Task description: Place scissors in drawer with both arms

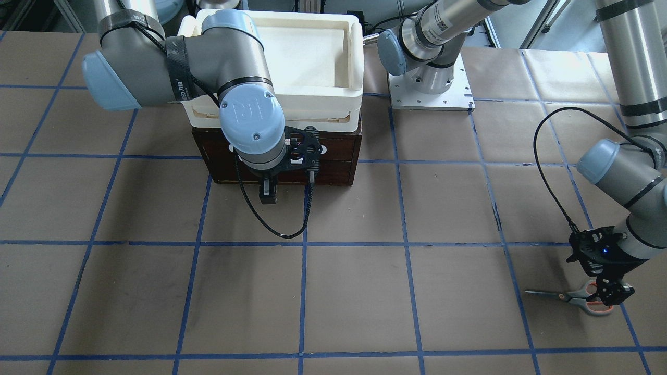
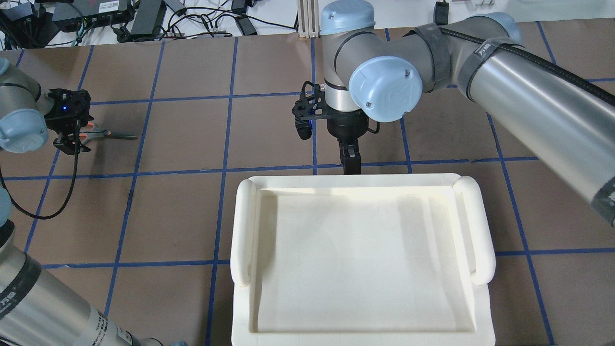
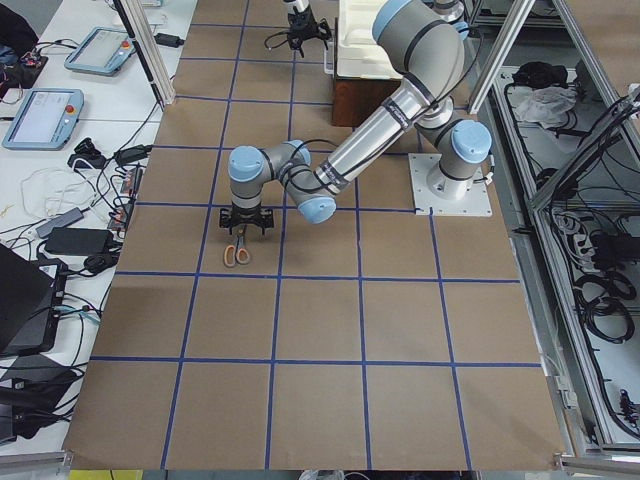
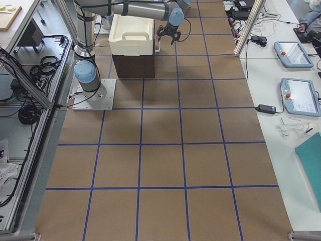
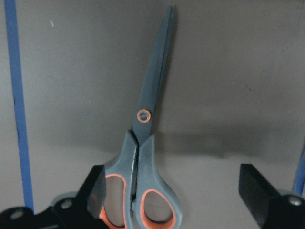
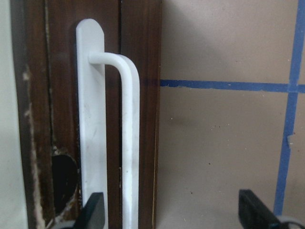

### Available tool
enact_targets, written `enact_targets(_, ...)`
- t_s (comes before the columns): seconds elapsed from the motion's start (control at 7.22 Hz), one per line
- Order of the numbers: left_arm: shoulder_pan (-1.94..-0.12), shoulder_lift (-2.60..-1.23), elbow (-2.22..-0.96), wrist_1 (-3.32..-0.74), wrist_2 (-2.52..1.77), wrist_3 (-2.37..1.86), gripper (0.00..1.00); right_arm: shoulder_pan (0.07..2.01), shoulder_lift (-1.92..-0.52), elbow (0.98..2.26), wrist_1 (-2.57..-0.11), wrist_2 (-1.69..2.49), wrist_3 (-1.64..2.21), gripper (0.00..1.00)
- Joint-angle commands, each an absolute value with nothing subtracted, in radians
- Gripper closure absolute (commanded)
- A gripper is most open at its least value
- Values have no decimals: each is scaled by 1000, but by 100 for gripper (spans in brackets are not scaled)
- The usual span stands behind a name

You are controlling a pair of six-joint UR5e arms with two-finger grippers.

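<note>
The scissors (image 1: 568, 298) lie flat on the brown table, grey handles lined in orange, blades shut. My left gripper (image 1: 608, 292) is low over the handles. In the left wrist view the scissors (image 5: 145, 143) lie between the open fingers (image 5: 95, 191), with the handles close to one finger. The dark brown drawer (image 1: 338, 156) is shut. My right gripper (image 1: 268, 194) hangs in front of it. In the right wrist view the white bar handle (image 6: 128, 143) stands between the open fingers (image 6: 255, 210), near one of them, and nothing is gripped.
A white plastic bin (image 2: 360, 259) sits on top of the drawer cabinet. The left arm's base plate (image 1: 431, 88) stands beside the cabinet. A black cable (image 1: 281, 224) loops below the right wrist. Blue tape lines grid the table.
</note>
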State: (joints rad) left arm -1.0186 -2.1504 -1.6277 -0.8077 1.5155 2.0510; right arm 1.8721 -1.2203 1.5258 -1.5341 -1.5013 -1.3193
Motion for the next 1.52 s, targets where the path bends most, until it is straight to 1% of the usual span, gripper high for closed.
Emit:
enact_targets(0.0, -1019, -2198, -1576, -805, 1508, 2086, 0, 1873, -1203, 1522, -1540, -1499, -1322, 0)
enact_targets(0.14, -1019, -2216, -1551, -807, 1509, 2091, 0, 1873, -1187, 1519, -1549, -1499, -1324, 0)
enact_targets(0.69, -1020, -2252, -1548, -822, 1477, 2089, 0, 1875, -1189, 1519, -1513, -1486, -1308, 0)
enact_targets(0.83, -1020, -2252, -1548, -860, 1471, 2088, 3, 1875, -1189, 1519, -1513, -1486, -1308, 0)
enact_targets(0.97, -1020, -2252, -1548, -861, 1476, 2089, 21, 1875, -1186, 1522, -1514, -1488, -1308, 0)
enact_targets(1.11, -1020, -2249, -1548, -861, 1488, 2089, 77, 1875, -1183, 1522, -1522, -1488, -1308, 0)
enact_targets(1.25, -1022, -2246, -1546, -856, 1491, 2092, 100, 1875, -1181, 1525, -1528, -1489, -1308, 0)
enact_targets(1.38, -1028, -2238, -1545, -851, 1514, 2095, 100, 1875, -1178, 1526, -1531, -1488, -1308, 0)
